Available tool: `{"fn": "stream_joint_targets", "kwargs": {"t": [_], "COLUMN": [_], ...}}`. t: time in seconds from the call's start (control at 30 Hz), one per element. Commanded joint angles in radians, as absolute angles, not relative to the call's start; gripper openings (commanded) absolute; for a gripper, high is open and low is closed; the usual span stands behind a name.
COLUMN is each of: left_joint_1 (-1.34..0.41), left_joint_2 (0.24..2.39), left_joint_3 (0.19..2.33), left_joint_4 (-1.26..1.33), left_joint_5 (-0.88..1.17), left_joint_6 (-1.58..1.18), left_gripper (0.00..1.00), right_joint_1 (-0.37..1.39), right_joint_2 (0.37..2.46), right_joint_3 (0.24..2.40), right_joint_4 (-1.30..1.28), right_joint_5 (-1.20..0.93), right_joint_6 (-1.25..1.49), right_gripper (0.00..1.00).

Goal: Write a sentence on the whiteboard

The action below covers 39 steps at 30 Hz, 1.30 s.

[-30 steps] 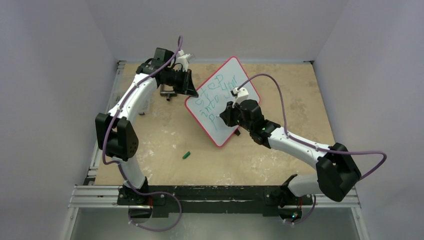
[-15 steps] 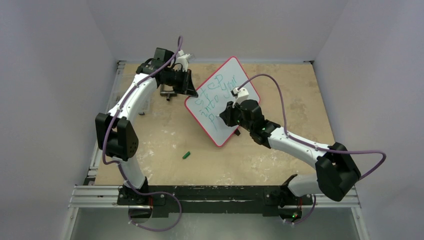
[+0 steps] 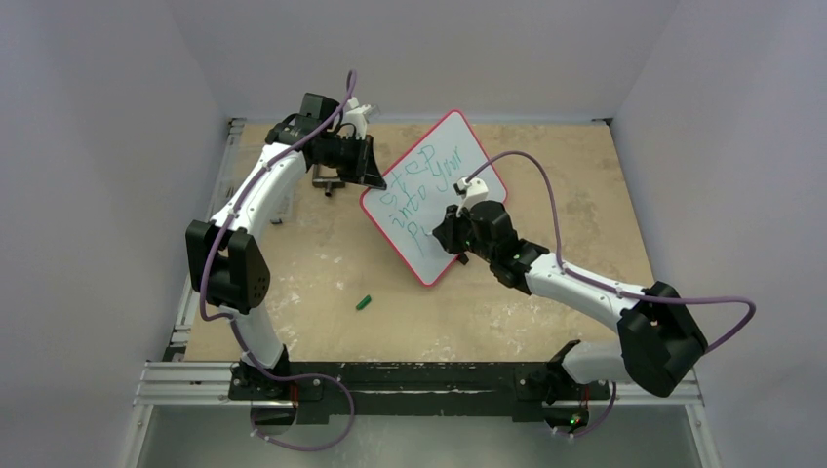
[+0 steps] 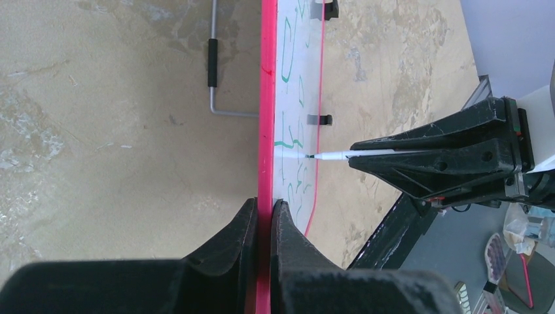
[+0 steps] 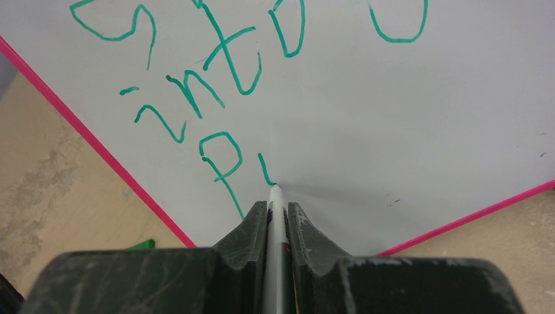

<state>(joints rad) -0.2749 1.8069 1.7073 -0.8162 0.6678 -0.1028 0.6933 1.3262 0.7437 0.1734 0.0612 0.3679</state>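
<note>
Green lettering, the sentence [image 3: 420,192], stands unfinished on the whiteboard [image 3: 430,259], which sits tilted up off the bench [image 3: 322,263] between the two arms. Left gripper [image 4: 264,209] is clenched on the red rim [image 4: 265,131], bracing the board. Right gripper [image 5: 277,212] grasps a white marker [image 5: 275,196], its long axis roughly square to the board face and its tip touching just right of the "P" on the third line. Judgement: the letters still to write run rightward from the tip — bare board lies that way.

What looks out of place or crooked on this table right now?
The whiteboard sits diagonal to the table edges, its red rim pinched by the left gripper. A small green piece, probably a pen cap, lies loose on the table in front of the board. Nothing looks spilled or broken.
</note>
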Motion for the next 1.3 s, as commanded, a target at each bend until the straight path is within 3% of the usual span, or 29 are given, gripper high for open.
{"fn": "stream_joint_targets", "kwargs": {"t": [0.0, 0.5, 0.87, 1.27], "left_joint_1": [-0.276, -0.278, -0.279, -0.279], "left_joint_2": [1.797, 1.795, 1.794, 1.791], "left_joint_3": [1.715, 1.710, 1.705, 1.705], "left_joint_4": [-0.818, -0.816, -0.814, -0.814], "left_joint_5": [0.593, 0.597, 0.595, 0.593], "left_joint_6": [-0.070, -0.071, -0.072, -0.070], "left_gripper": [0.00, 0.00, 0.00, 0.00], "right_joint_1": [0.695, 0.695, 0.695, 0.695], "right_joint_2": [1.344, 1.413, 1.403, 1.391], "right_joint_3": [0.786, 0.901, 0.872, 0.853], "right_joint_4": [0.112, 0.115, 0.198, 0.184], "right_joint_5": [0.142, 0.126, 0.006, 0.014], "right_joint_6": [0.382, 0.375, 0.375, 0.371], "right_gripper": [0.00, 0.00, 0.00, 0.00]}}
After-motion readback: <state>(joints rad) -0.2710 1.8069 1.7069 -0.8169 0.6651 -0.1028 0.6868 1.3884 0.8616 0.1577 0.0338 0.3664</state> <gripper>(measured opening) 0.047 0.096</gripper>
